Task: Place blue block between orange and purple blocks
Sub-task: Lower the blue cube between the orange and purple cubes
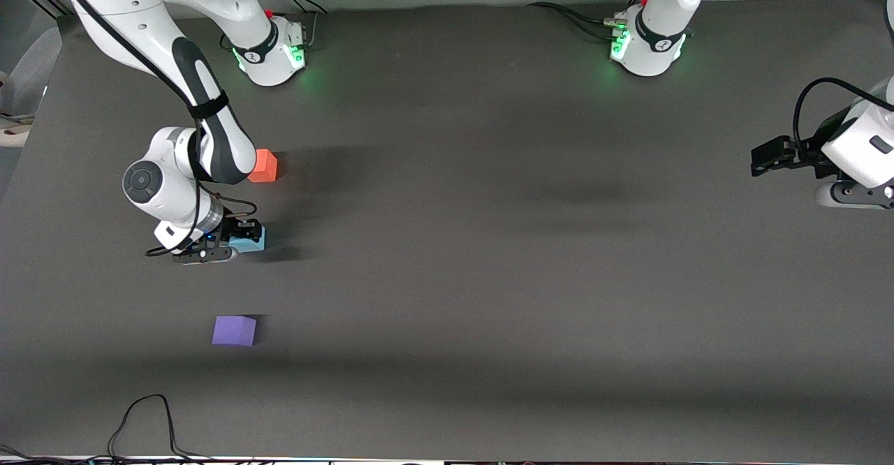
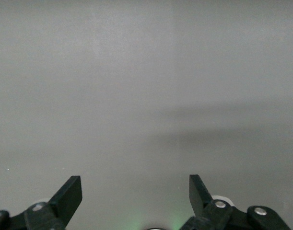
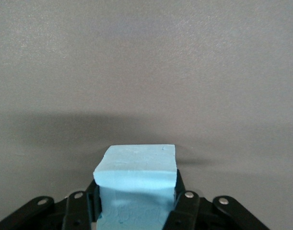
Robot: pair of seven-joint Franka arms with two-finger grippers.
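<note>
The light blue block (image 1: 250, 243) sits between the fingers of my right gripper (image 1: 241, 237), low at the dark table; I cannot tell if it touches the surface. In the right wrist view the blue block (image 3: 136, 175) fills the gap of the right gripper (image 3: 135, 189), with both fingers pressed on its sides. The orange block (image 1: 263, 165) lies farther from the front camera than the blue block, and the purple block (image 1: 235, 330) lies nearer. My left gripper (image 1: 763, 160) waits open and empty over the left arm's end of the table, and it also shows in its wrist view (image 2: 135, 186).
The two arm bases (image 1: 274, 53) (image 1: 646, 46) stand along the table's back edge. A black cable (image 1: 143, 419) loops near the front edge, toward the right arm's end. The dark mat (image 1: 489, 241) covers the table.
</note>
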